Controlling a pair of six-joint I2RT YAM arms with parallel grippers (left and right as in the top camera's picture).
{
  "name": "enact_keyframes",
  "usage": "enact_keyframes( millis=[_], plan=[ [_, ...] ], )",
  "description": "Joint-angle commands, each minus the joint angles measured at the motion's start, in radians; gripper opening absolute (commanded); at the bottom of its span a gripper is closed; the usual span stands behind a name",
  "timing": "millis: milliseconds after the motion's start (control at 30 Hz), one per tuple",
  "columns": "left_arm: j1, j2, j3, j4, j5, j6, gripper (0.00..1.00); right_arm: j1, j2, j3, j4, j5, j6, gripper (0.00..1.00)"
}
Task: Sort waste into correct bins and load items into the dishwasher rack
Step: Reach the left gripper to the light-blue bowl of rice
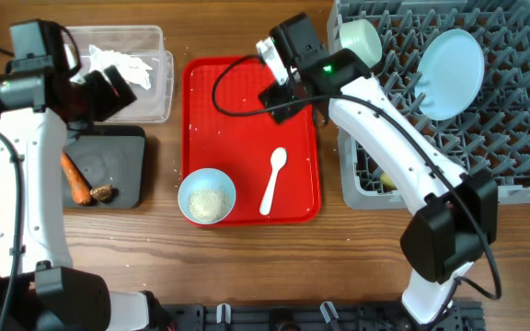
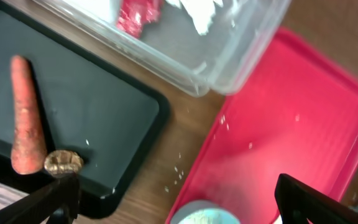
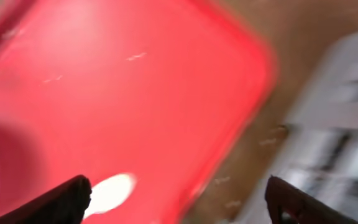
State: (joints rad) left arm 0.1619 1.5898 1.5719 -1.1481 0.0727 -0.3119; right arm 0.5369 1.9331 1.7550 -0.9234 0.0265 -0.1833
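The clear tub (image 1: 155,101) holds the white tissue (image 1: 122,64) and the red wrapper (image 2: 138,15). The black tray (image 1: 122,152) holds the carrot (image 1: 74,177) and the brown scrap (image 1: 102,193). On the red tray (image 1: 247,110) stand the light blue bowl (image 1: 207,196) with rice in it and the white spoon (image 1: 274,179). The grey rack (image 1: 486,156) holds the pale green bowl (image 1: 360,39) and the pale blue plate (image 1: 452,74). My left gripper (image 1: 109,92) hangs open and empty over the tub's near edge. My right gripper (image 1: 279,97) is open and empty above the red tray.
Loose rice grains lie on the wood between the black tray (image 2: 104,124) and the red tray (image 2: 291,124). A bit of yellow (image 1: 386,181) shows in the rack under my right arm. The right wrist view is blurred; the spoon (image 3: 110,193) shows below the jaws.
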Motion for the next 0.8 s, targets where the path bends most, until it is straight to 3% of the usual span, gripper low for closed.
enact_keyframes(
  millis=[0,267,400,533,767],
  plan=[
    [-0.096,0.003,-0.003,-0.071,0.006,0.082,1.00,-0.023,-0.028,0.006,-0.072,-0.250,0.070,0.85],
    [-0.374,0.004,-0.003,-0.215,0.005,0.099,0.93,-0.216,-0.029,0.006,-0.094,-0.369,0.197,0.84],
    [-0.535,0.004,-0.021,-0.223,0.005,0.032,0.90,-0.331,-0.029,0.006,-0.094,-0.459,0.210,0.82],
    [-0.702,0.004,-0.134,-0.126,0.005,-0.110,0.82,-0.379,-0.030,0.006,-0.112,-0.472,0.209,0.79],
    [-0.840,0.004,-0.398,0.115,-0.034,-0.172,0.74,-0.378,-0.030,0.006,-0.124,-0.469,0.184,0.72]
  ],
)
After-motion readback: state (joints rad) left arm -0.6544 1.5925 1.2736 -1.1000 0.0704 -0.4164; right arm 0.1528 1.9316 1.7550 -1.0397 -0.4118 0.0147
